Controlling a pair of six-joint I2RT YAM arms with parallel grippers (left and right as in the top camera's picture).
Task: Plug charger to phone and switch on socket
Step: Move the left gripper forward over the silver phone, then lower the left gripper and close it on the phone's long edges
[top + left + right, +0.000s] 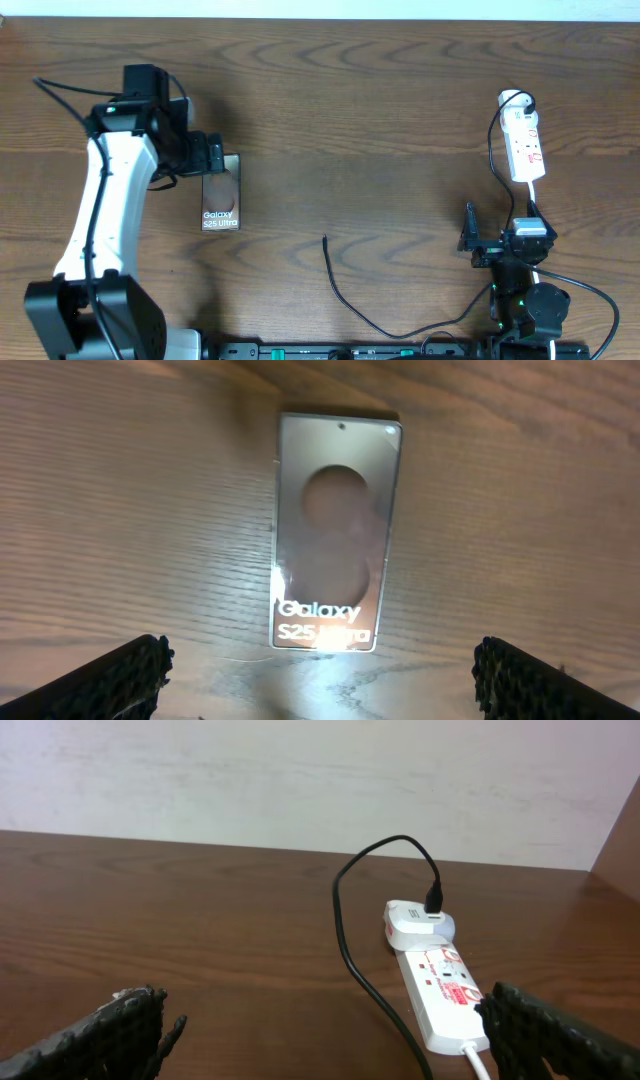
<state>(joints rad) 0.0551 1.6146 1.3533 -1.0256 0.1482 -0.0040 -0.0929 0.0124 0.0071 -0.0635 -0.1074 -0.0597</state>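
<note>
Table: dark wood grain, with a pale wall behind it.
Phone: lies flat on your left.
Left gripper: over the phone, jaws wide, holding nothing.
Right gripper: jaws wide, empty, facing the socket.
Charger: free tip mid-table, apart from the phone.

Both the left fingers and right fingers stand spread wide.
</note>
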